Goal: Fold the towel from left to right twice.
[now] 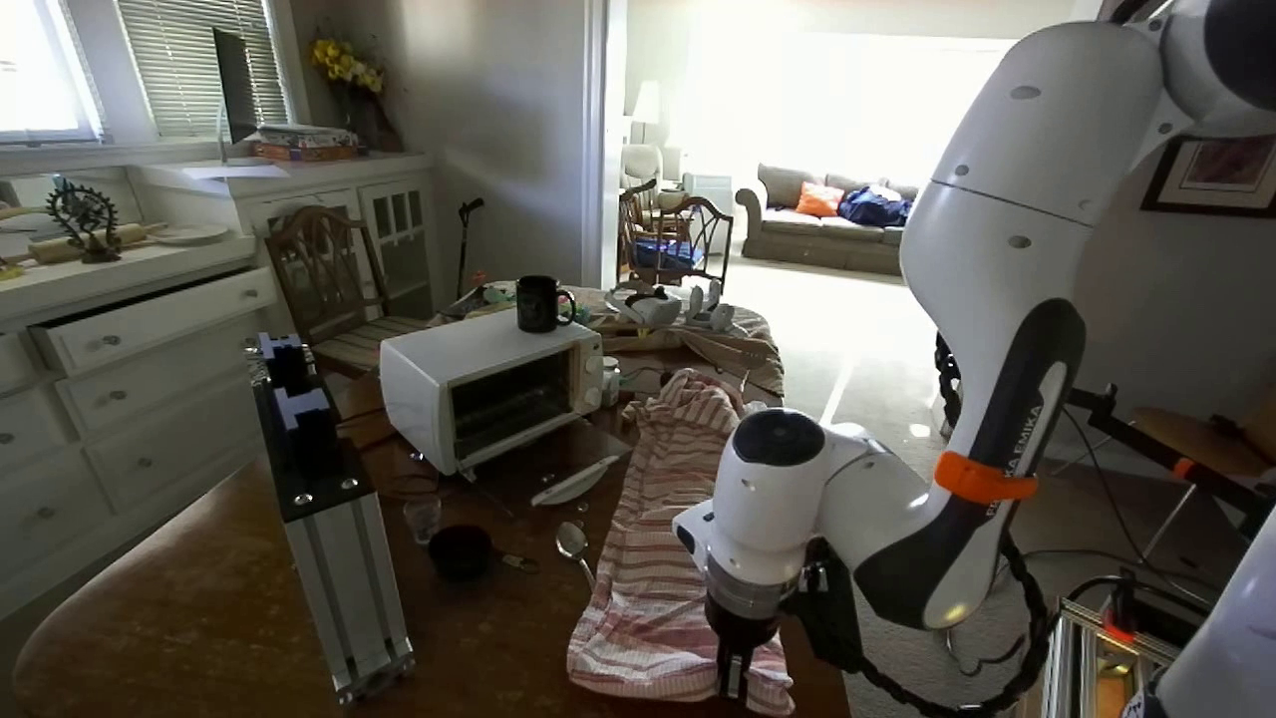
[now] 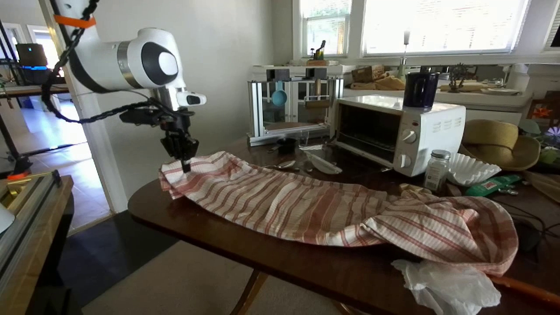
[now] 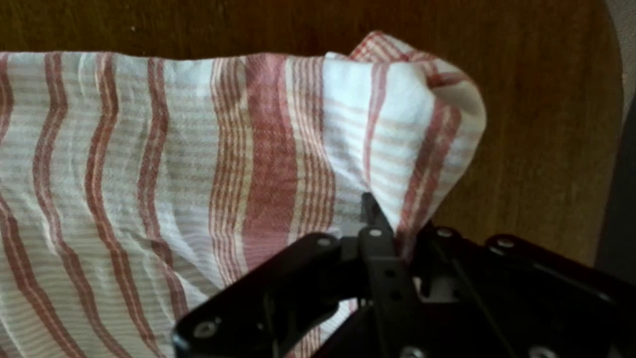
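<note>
The towel, a long cloth with pinkish-red and cream stripes, lies stretched along the table edge in both exterior views (image 1: pixel 638 558) (image 2: pixel 280 201). One end is bunched and partly turned over beside a clear plastic bag. My gripper is at the opposite end, pointing down, in both exterior views (image 1: pixel 735 680) (image 2: pixel 186 165). In the wrist view the gripper (image 3: pixel 399 214) is shut on a gathered pinch of the towel (image 3: pixel 268 149) near its end edge. The cloth pulls into creases toward the fingers, and a corner curls up. The fingers hide the pinched part itself.
A white toaster oven (image 1: pixel 429 394) with a dark mug (image 1: pixel 538 304) on top stands beside the towel. A spoon (image 1: pixel 571 541), a dark cup (image 1: pixel 461 553) and a metal frame (image 1: pixel 349 578) are nearby. A jar (image 2: pixel 437 171) and the plastic bag (image 2: pixel 446 286) are near the bunched end.
</note>
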You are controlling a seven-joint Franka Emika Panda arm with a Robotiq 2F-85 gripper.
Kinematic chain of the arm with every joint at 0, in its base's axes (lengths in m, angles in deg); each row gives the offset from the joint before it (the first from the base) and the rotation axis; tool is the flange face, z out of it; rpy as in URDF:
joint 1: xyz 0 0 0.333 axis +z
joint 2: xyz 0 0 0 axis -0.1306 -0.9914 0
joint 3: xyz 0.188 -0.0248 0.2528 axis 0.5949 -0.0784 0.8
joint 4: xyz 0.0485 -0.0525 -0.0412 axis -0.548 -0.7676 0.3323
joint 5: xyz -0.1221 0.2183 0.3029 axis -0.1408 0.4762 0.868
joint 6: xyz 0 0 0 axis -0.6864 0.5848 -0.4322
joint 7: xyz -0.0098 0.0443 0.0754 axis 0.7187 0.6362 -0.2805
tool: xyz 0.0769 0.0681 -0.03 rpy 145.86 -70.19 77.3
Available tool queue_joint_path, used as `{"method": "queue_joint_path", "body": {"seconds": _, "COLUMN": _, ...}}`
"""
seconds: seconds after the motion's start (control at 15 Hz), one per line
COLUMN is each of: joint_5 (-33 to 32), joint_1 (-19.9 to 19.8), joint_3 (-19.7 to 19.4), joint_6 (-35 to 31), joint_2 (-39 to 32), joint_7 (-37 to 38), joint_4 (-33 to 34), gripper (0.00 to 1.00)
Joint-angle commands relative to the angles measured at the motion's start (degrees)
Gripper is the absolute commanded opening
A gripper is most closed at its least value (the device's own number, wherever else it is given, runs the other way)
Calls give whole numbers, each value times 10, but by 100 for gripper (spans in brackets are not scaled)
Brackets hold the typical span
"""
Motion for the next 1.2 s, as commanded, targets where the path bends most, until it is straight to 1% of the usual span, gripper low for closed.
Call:
{"method": "queue_joint_path", "body": {"seconds": 0.0, "joint_5": 157, "joint_1": -80, "joint_3": 121, "joint_6": 73, "joint_2": 50, "joint_7": -127, "joint_4": 16, "gripper": 3}}
{"method": "queue_joint_path", "body": {"seconds": 0.13, "joint_5": 245, "joint_1": -110, "joint_3": 176, "joint_6": 112, "joint_2": 74, "joint_7": -196, "joint_4": 43, "gripper": 3}}
{"method": "queue_joint_path", "body": {"seconds": 0.27, "joint_5": 333, "joint_1": -130, "joint_3": 221, "joint_6": 153, "joint_2": 105, "joint_7": -265, "joint_4": 73, "gripper": 3}}
{"method": "queue_joint_path", "body": {"seconds": 0.4, "joint_5": 417, "joint_1": -141, "joint_3": 253, "joint_6": 205, "joint_2": 140, "joint_7": -331, "joint_4": 109, "gripper": 3}}
{"method": "queue_joint_path", "body": {"seconds": 0.53, "joint_5": 493, "joint_1": -141, "joint_3": 267, "joint_6": 265, "joint_2": 179, "joint_7": -390, "joint_4": 148, "gripper": 3}}
{"method": "queue_joint_path", "body": {"seconds": 0.6, "joint_5": 540, "joint_1": -36, "joint_3": 167, "joint_6": 298, "joint_2": 202, "joint_7": -427, "joint_4": 170, "gripper": 3}}
{"method": "queue_joint_path", "body": {"seconds": 0.67, "joint_5": 557, "joint_1": -17, "joint_3": 145, "joint_6": 329, "joint_2": 216, "joint_7": -445, "joint_4": 186, "gripper": 3}}
{"method": "queue_joint_path", "body": {"seconds": 0.73, "joint_5": 569, "joint_1": 15, "joint_3": 108, "joint_6": 369, "joint_2": 229, "joint_7": -462, "joint_4": 202, "gripper": 3}}
{"method": "queue_joint_path", "body": {"seconds": 0.8, "joint_5": 568, "joint_1": 44, "joint_3": 72, "joint_6": 396, "joint_2": 237, "joint_7": -461, "joint_4": 215, "gripper": 3}}
{"method": "queue_joint_path", "body": {"seconds": 0.93, "joint_5": 529, "joint_1": 89, "joint_3": 9, "joint_6": 425, "joint_2": 231, "joint_7": -432, "joint_4": 240, "gripper": 3}}
{"method": "queue_joint_path", "body": {"seconds": 1.0, "joint_5": 508, "joint_1": 100, "joint_3": -19, "joint_6": 423, "joint_2": 215, "joint_7": -419, "joint_4": 249, "gripper": 3}}
{"method": "queue_joint_path", "body": {"seconds": 1.13, "joint_5": 477, "joint_1": 108, "joint_3": -64, "joint_6": 407, "joint_2": 183, "joint_7": -399, "joint_4": 257, "gripper": 3}}
